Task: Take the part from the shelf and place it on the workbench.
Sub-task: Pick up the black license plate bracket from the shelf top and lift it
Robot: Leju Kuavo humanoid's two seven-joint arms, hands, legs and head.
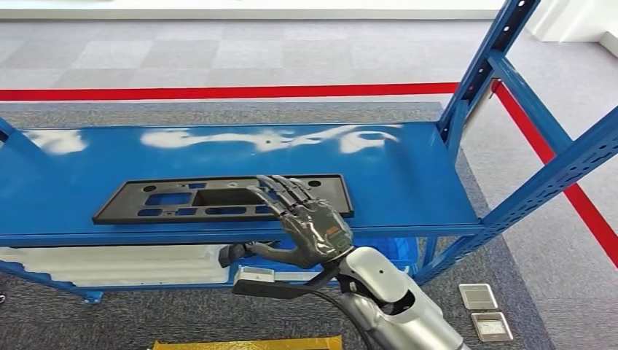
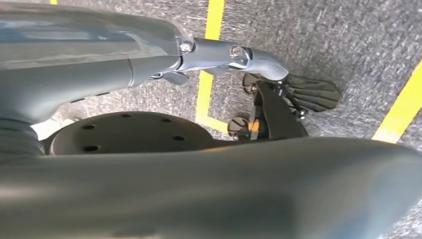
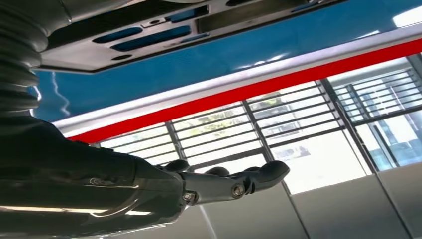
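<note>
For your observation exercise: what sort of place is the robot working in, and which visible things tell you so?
Probably a workshop or industrial test area: a blue steel shelf holding a black part, a red barrier belt above grey carpet, and the right hand reaching over the part.

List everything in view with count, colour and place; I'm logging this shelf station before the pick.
part: one, black flat panel with cut-outs, lying on the shelf's top board.
shelf: one, blue metal, in front of the robot.
barrier belt: one, red, strung above the grey carpet behind the shelf.
floor plates: two, silver, on the carpet right of the shelf.
yellow floor lines: yellow, on the carpet in the left wrist view.
right hand: one, dark grey, fingers extended over the part's right end, thumb below the shelf edge.
</note>
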